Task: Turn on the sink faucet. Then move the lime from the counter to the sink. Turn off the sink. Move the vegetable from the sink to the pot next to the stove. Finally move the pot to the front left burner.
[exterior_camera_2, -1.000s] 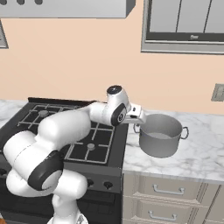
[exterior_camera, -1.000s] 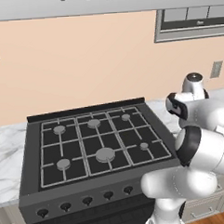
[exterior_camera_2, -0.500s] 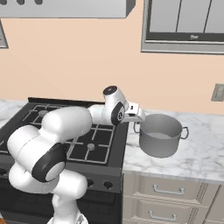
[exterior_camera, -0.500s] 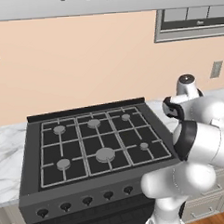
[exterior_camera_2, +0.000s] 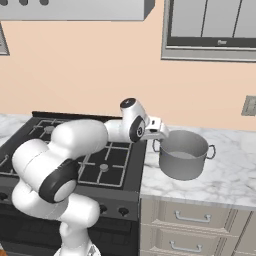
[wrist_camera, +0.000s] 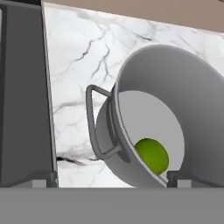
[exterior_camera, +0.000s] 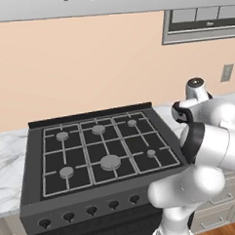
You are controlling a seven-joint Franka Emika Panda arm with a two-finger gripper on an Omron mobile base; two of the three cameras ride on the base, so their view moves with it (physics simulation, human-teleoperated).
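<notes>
The grey steel pot (exterior_camera_2: 184,153) stands on the marble counter (exterior_camera_2: 230,175) just right of the black stove (exterior_camera: 99,149). Inside it lies the green lime (wrist_camera: 152,155), low against the pot's wall. My gripper (wrist_camera: 111,181) is open, its two fingertips (wrist_camera: 43,178) spread wide with nothing between them. It hovers over the pot's left side, and the pot's left handle (wrist_camera: 94,124) lies ahead between the fingertips, untouched. In the right base view my white hand (exterior_camera_2: 157,128) hangs beside the pot's left rim. The front left burner (exterior_camera: 66,172) is bare.
The stove's grates and other burners (exterior_camera: 110,162) carry nothing, and knobs (exterior_camera: 91,210) line its front. Beige drawers (exterior_camera_2: 190,220) sit under the counter. A wall outlet (exterior_camera_2: 249,105) and a window (exterior_camera_2: 210,27) are behind the pot.
The arm has shifted its pose a little, with the hand staying beside the pot's left rim. The jaws remain wide open, and the pot and lime have not moved.
</notes>
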